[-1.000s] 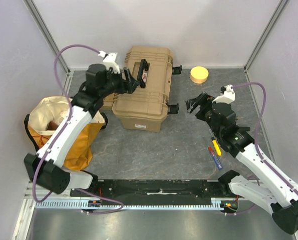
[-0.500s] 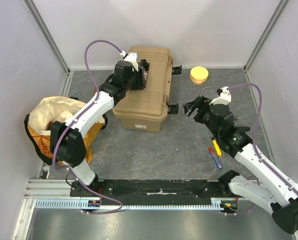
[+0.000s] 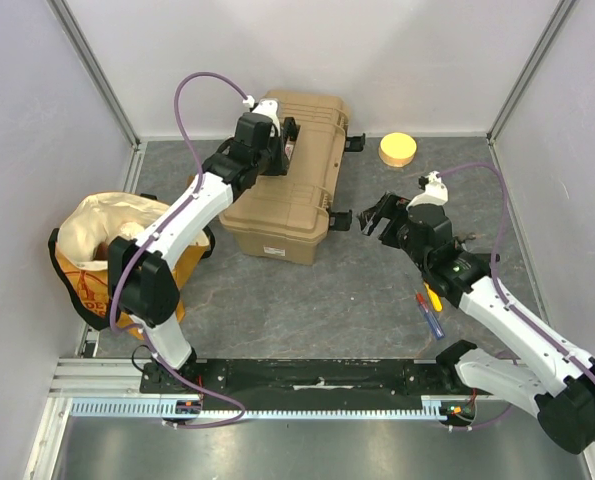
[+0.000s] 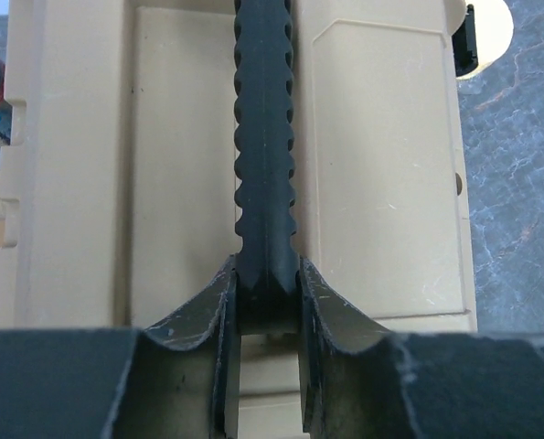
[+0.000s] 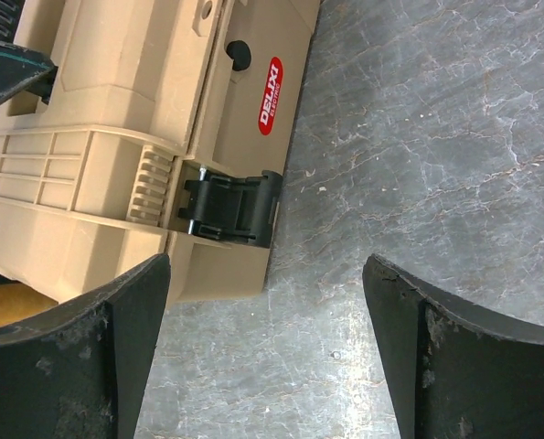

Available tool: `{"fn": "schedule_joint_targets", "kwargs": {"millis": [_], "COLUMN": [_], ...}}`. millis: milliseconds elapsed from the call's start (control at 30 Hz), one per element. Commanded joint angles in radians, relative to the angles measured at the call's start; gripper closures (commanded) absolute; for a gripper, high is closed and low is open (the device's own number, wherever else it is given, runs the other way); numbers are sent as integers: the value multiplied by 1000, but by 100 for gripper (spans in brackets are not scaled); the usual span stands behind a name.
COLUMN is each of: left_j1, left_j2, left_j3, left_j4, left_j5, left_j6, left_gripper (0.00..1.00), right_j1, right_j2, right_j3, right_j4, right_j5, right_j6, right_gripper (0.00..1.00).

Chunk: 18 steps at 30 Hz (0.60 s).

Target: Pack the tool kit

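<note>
Grey, marbled worktop (image 3: 317, 300) lay under everything, boxed in by pale walls (image 3: 427, 60). My left end effector (image 4: 267, 302) was pinched almost closed on the black handle (image 4: 264, 137) of the toolbox (image 3: 277, 215), one finger pressed to each flank of the ribbed grip near its end. The box stood at the far left-centre of the worktop with its lid down. My right end effector (image 5: 267, 347) held nothing. Its jaws were spread wide near the box's right side, facing a black latch (image 5: 230, 208); I could not tell whether that latch was fastened. Two screwdrivers (image 3: 430, 310) lay loose beside the right arm, well apart from the box. I judged the step in hand to be getting the box open, with tools not yet packed. The next move called for a steady hold on the handle while the right side met the latch squarely, without shoving the box.
</note>
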<state>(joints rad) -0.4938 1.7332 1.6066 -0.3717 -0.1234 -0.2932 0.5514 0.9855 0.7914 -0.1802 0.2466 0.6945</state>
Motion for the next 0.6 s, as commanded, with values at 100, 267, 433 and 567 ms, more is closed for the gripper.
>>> {"fn": "schedule_joint_targets", "kwargs": {"millis": [100, 267, 433, 567], "left_j1": [6, 17, 64, 133], "left_j2": [-116, -159, -210, -250], "left_j3": [225, 240, 175, 104], "left_j4": [59, 62, 105, 140], "left_j5": [28, -8, 22, 119], "left_j6": [-187, -273, -328, -408], "left_gripper": [98, 98, 98, 98], "right_j1": [-2, -2, -2, -1], "right_j2": [21, 83, 165, 217], "right_j3": [32, 63, 129, 169], "right_j4": [41, 45, 38, 56], "right_j5": [17, -7, -30, -56], "right_j6": [-33, -90, -182, -240], "right_gripper": [8, 8, 7, 5]}}
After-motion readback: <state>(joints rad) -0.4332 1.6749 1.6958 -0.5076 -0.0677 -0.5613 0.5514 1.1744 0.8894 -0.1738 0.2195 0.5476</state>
